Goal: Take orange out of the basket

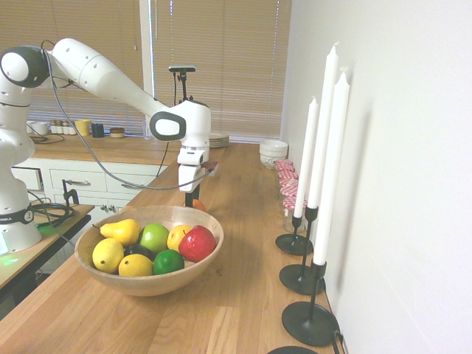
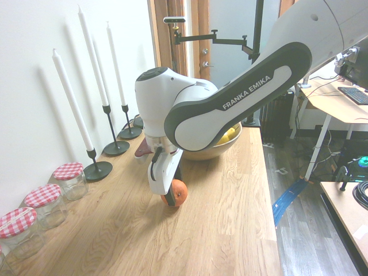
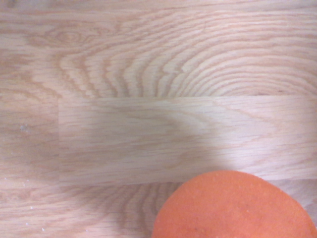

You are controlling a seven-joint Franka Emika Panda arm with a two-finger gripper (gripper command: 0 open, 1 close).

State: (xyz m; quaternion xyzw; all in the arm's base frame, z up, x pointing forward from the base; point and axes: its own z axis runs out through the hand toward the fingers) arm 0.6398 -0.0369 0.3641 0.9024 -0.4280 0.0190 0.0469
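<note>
Second exterior view gives you the clearest look: the claw (image 2: 171, 194) points straight down and is clenched on the orange (image 2: 177, 194), which sits low at the desk (image 2: 218, 230), at or just above the wood; you cannot tell whether it touches. The orange is outside the basket (image 2: 227, 146), on the open desk just in front of it in this view. Most of the basket hides behind the arm here, with only a bit of rim and a yellow fruit showing.

From the wrist view you see the orange (image 3: 233, 206) rising from the lower edge over bare wood grain.

From the first exterior view you see the claw (image 1: 191, 198) coming down just behind the basket (image 1: 177, 276), and only a sliver of the orange (image 1: 198, 205) peeks over the far rim. Inside the basket lie a red apple (image 1: 197, 243), a yellow pear (image 1: 121, 231), a green apple (image 1: 154, 237), a lime (image 1: 168, 261) and lemons (image 1: 108, 254).

Along the wall stand white candles (image 2: 70, 100) in black holders (image 2: 98, 169), and near them glass jars (image 2: 70, 180) with red checked lids. Farther off in the first exterior view, white bowls (image 1: 273, 152) are stacked at the desk's far end.
</note>
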